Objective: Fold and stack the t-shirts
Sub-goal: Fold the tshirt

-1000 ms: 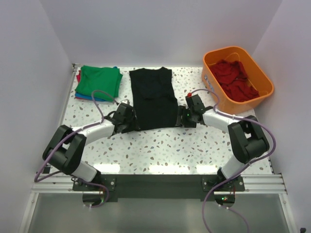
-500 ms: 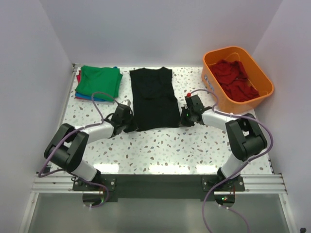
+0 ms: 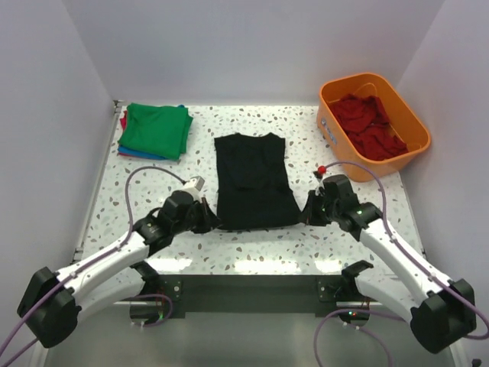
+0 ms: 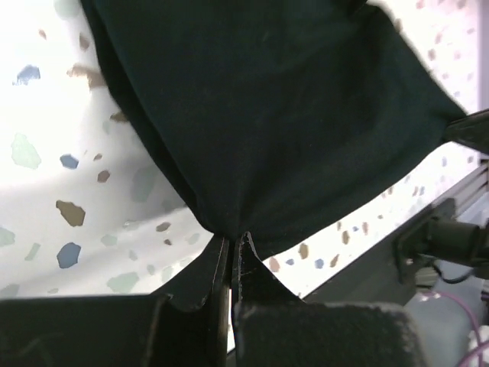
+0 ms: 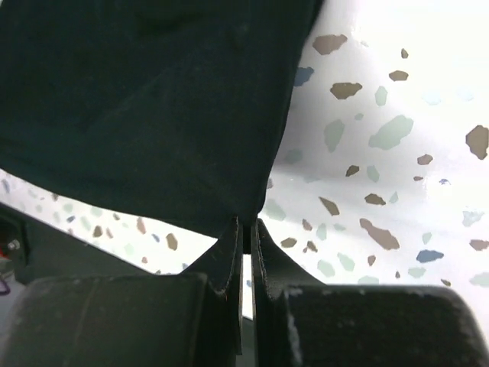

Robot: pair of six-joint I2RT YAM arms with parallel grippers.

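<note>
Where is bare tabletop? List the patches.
Bare: between the green-topped stack and the black t-shirt; between that shirt and the orange tub; the near strip in front of that shirt. Crowded: the shirt's near corners, clamped by left fingers and right fingers.

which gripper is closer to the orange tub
Right. The right gripper pinches the black t-shirt by its near right corner, in front and left of the orange tub. The left gripper pinches the near left corner, the shirt's width farther away.

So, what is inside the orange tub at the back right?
Crumpled red cloth fills the orange tub. Its floor is covered, so how many pieces lie there cannot be told.
</note>
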